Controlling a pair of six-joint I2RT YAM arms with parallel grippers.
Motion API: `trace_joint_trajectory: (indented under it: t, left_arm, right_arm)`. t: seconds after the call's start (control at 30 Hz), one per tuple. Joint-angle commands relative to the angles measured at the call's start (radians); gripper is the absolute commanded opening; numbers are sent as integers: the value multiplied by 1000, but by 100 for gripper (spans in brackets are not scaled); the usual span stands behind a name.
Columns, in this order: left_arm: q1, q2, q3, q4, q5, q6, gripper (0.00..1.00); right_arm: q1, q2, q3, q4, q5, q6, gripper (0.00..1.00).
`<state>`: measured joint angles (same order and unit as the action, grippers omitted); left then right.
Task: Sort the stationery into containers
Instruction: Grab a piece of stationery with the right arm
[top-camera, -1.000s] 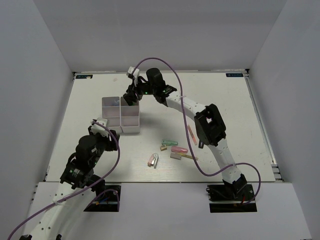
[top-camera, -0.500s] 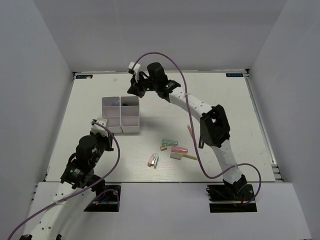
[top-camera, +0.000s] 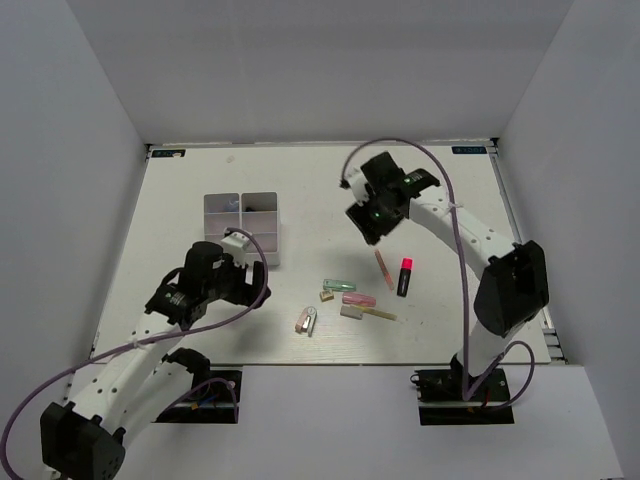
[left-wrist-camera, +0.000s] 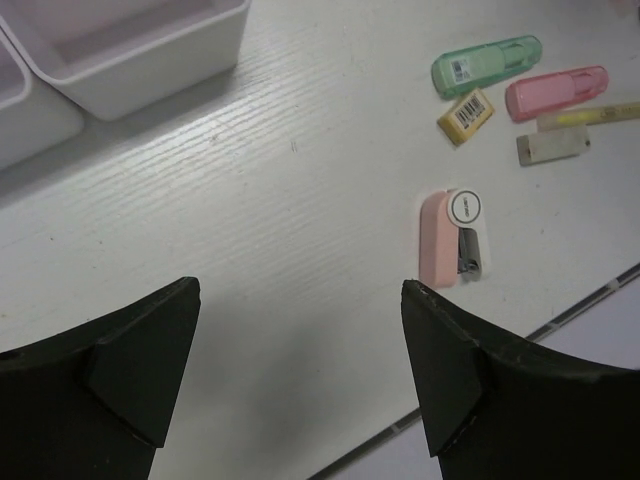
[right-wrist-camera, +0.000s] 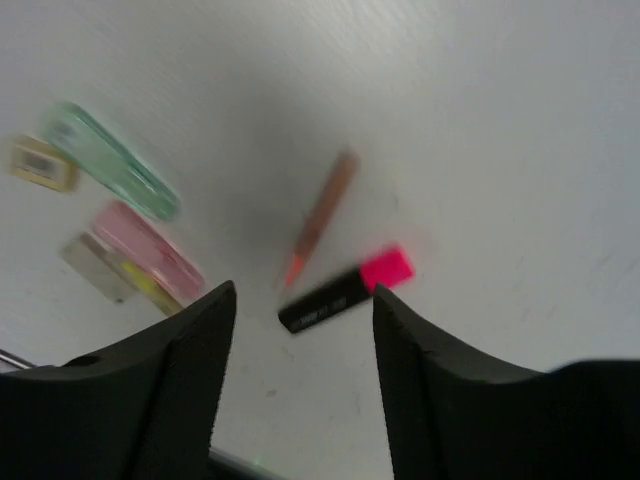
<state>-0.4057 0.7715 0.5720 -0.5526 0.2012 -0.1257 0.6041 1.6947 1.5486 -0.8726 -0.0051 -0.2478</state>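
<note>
The stationery lies loose on the table right of centre: a green piece (top-camera: 340, 285) (left-wrist-camera: 486, 65), a pink piece (top-camera: 358, 299) (left-wrist-camera: 556, 92), a small yellow eraser (left-wrist-camera: 466, 111), a grey eraser (left-wrist-camera: 553, 147), a yellow pencil (top-camera: 378, 313), a pink clip (top-camera: 306, 321) (left-wrist-camera: 455, 238), a thin pink pencil (top-camera: 384, 268) (right-wrist-camera: 322, 215) and a pink-capped black highlighter (top-camera: 404, 277) (right-wrist-camera: 345, 290). The white containers (top-camera: 243, 225) (left-wrist-camera: 130, 50) stand at mid-left. My left gripper (top-camera: 256, 282) (left-wrist-camera: 300, 370) is open and empty, left of the clip. My right gripper (top-camera: 365, 224) (right-wrist-camera: 305, 360) hangs part open behind and left of the highlighter.
White walls close the table on three sides. A dark item (top-camera: 262, 207) lies in the far right compartment of the containers. The right wrist view is blurred by motion. The table's near edge runs just below the pink clip.
My right arm has swung from over the containers to the right and nearer, behind the pencil and highlighter. My left arm has reached forward and right, toward the loose pieces.
</note>
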Motion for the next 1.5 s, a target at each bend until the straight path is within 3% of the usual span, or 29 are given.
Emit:
trace_joint_trajectory:
  t: [0.0,0.17,0.4,0.5,1.03,1.13,1.33,1.47]
  left_arm:
    - [4,-27,32,-18,70,-14,92]
    - [4,-66,12,-3,52,-14,92]
    - [5,-77,11,-13,52,-5,93]
    - [4,-89,14,-13,53,-2,93]
    - [4,-107,8,-15,37,3,93]
    - [5,-106,8,-17,37,3,93]
    - [4,-104,8,-15,33,6,93]
    - [7,-104,9,-18,41,8,93]
  right_arm:
    - [-67,-15,-145,-174,186,223,63]
    - [-130,67,-162,-178,246,389,70]
    - [-196,180,-128,-161,136,482,70]
    - [-225,221,-130,-132,129,531,64]
    - [-283,341,-179,-62,106,643,60]
    - [-294,332,-234,-22,80,653,53]
    - [-314,322,-295,14,19,668,14]
    - [-333,301,-292,36,-65,644,0]
